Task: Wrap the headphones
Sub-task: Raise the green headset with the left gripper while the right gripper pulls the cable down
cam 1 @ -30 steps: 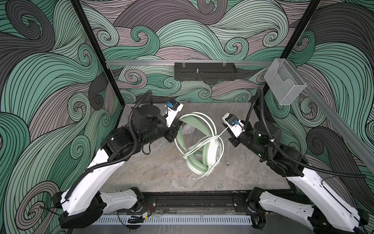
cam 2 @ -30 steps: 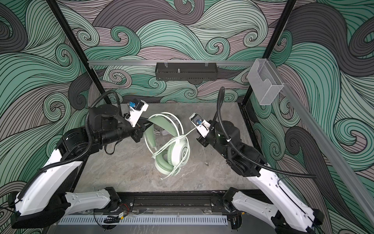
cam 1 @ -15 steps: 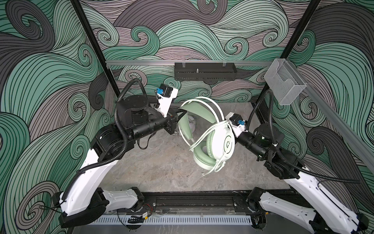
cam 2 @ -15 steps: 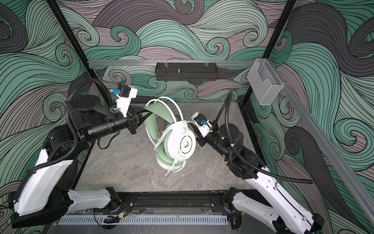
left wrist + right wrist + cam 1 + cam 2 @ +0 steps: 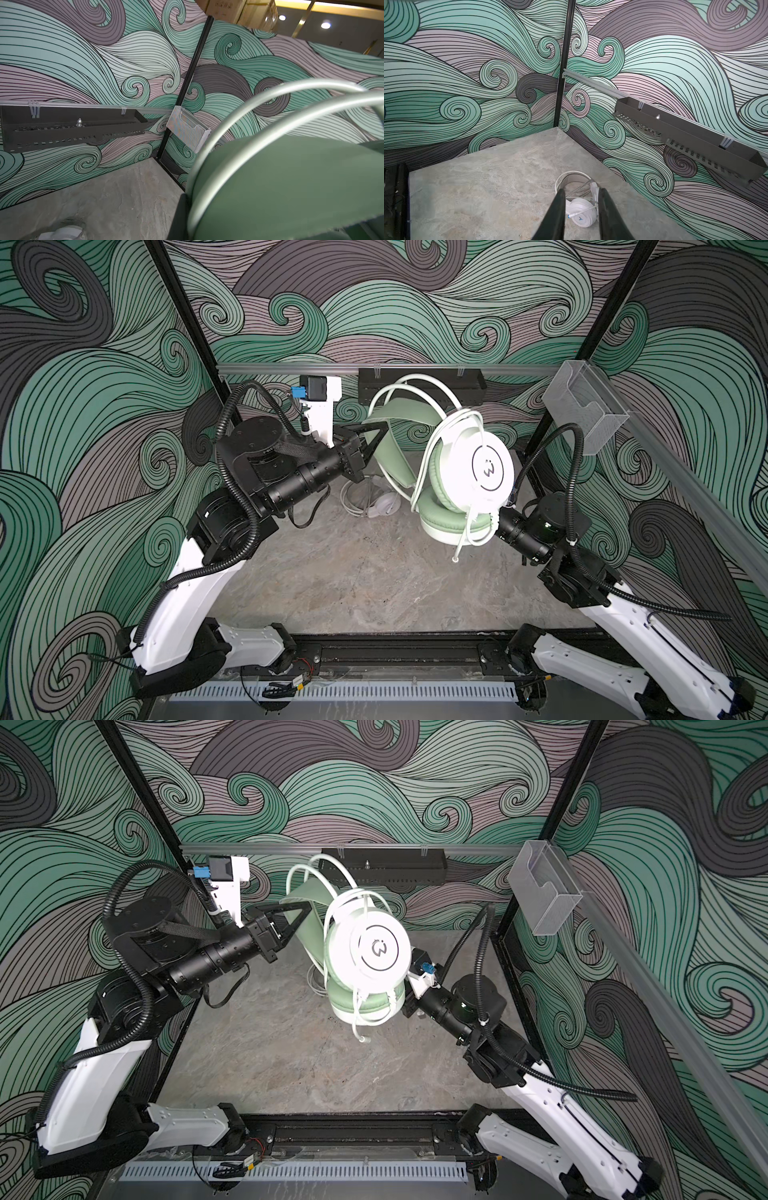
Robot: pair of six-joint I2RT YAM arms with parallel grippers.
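Top views steeply down from the front — wrist views low, both toward the black rack (image 5: 62, 137)

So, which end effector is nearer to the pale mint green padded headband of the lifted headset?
Left. The left end effector is shut on the headband; the right end effector is beside the white earcup, holding nothing.
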